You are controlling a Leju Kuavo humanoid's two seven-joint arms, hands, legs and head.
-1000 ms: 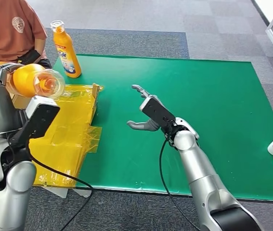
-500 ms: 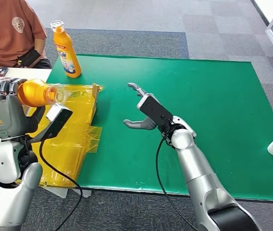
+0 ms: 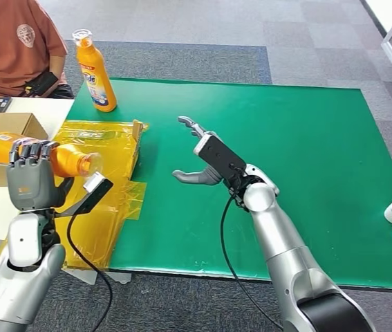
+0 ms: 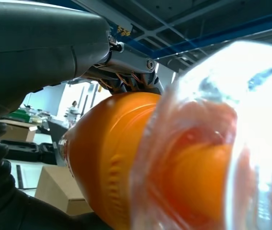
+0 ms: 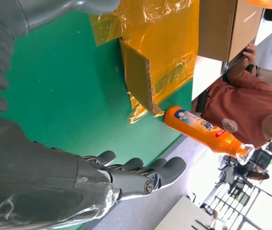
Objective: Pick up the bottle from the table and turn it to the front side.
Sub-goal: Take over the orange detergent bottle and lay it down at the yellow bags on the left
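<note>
The left hand [image 3: 29,181] is wrapped round an orange plastic bottle with a clear cap [image 3: 52,158], holding it lying roughly level in the air at the robot's left, above the crumpled yellow plastic sheet [image 3: 99,187] and near a brown cardboard box [image 3: 1,128]. The clear cap points toward the green mat [image 3: 287,152]. From the left wrist camera the orange body and blurred cap loom right up close (no label readable from there). The right hand [image 3: 204,155] hovers above the mat with its fingers spread and nothing in them.

So the pick-up looks done, and the turning is the step in hand. I'd judge the next move calls for a roll of the left wrist to bring the printed face round, with a firm grip so the smooth bottle doesn't slip. A second orange bottle [image 3: 93,72] stands upright at the mat's far corner, beside a seated person in a rust-coloured shirt [image 3: 13,41].
</note>
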